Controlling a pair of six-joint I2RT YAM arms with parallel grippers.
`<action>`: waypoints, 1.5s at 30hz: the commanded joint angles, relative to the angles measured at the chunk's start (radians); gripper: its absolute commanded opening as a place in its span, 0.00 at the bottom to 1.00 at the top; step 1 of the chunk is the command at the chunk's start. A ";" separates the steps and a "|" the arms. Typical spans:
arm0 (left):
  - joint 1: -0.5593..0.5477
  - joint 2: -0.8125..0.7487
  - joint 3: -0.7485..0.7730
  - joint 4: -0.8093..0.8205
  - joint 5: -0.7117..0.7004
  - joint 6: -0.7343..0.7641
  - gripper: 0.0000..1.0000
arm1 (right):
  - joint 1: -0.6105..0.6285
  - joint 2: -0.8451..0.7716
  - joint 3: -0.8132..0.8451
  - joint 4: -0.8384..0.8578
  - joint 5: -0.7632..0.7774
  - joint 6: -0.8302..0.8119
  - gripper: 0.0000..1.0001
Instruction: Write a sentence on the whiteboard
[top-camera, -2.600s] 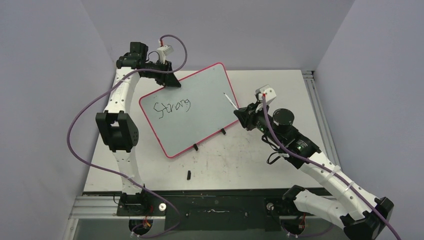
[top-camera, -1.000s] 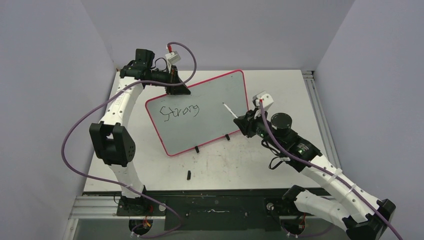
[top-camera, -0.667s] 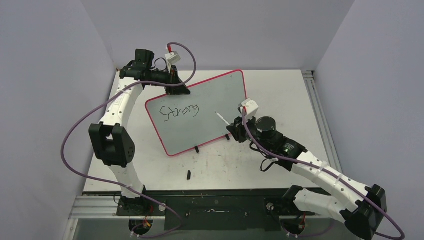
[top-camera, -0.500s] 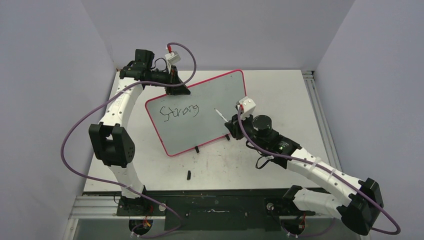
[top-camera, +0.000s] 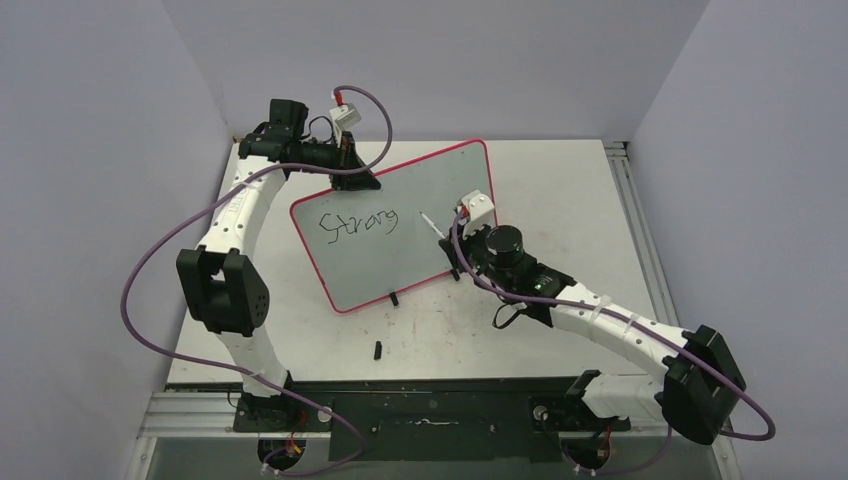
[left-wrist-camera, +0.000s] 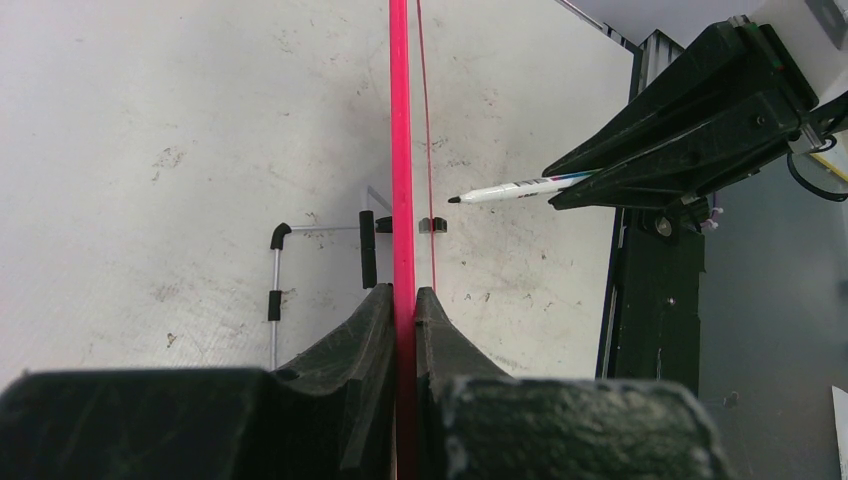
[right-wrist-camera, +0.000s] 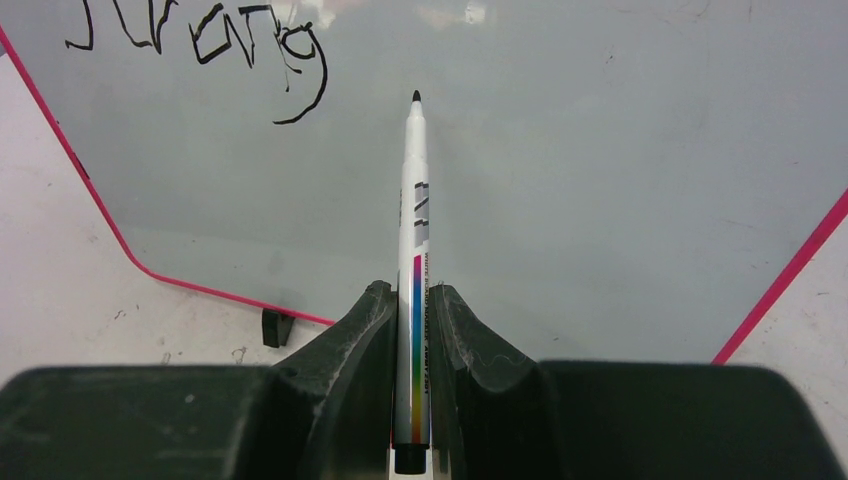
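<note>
The whiteboard (top-camera: 440, 185), pale with a pink-red rim, stands tilted on the table. My left gripper (top-camera: 356, 178) is shut on its upper left rim, and the rim (left-wrist-camera: 400, 150) runs edge-on between that gripper's (left-wrist-camera: 402, 292) jaws. Of the sentence, one black word "Strong" (top-camera: 358, 222) shows on the board's left half. My right gripper (right-wrist-camera: 411, 290) is shut on a white marker (right-wrist-camera: 413, 230) with a rainbow stripe. The marker's black tip points at the board (right-wrist-camera: 600, 180) just right of and below the word (right-wrist-camera: 240, 40). A small gap shows between the marker (left-wrist-camera: 510, 187) tip and the board.
Two small black feet (top-camera: 394, 297) (top-camera: 452, 272) show at the board's lower rim. A small black piece (top-camera: 378, 349) lies on the table near the front. A thin wire stand (left-wrist-camera: 275, 270) sits behind the board. A metal rail (top-camera: 625, 200) edges the table on the right; walls close in.
My right arm has carried the marker left across the board, toward the end of the word. The board, shifted right earlier by my left gripper, has stayed still for the last second.
</note>
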 joint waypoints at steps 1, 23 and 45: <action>-0.034 0.023 -0.064 -0.151 0.022 0.035 0.00 | 0.001 0.021 0.040 0.112 0.020 -0.015 0.05; -0.029 0.024 -0.066 -0.152 0.027 0.036 0.00 | 0.001 0.112 0.076 0.193 0.062 -0.032 0.05; -0.021 0.021 -0.067 -0.150 0.037 0.037 0.00 | 0.021 0.106 0.025 0.161 0.033 -0.026 0.05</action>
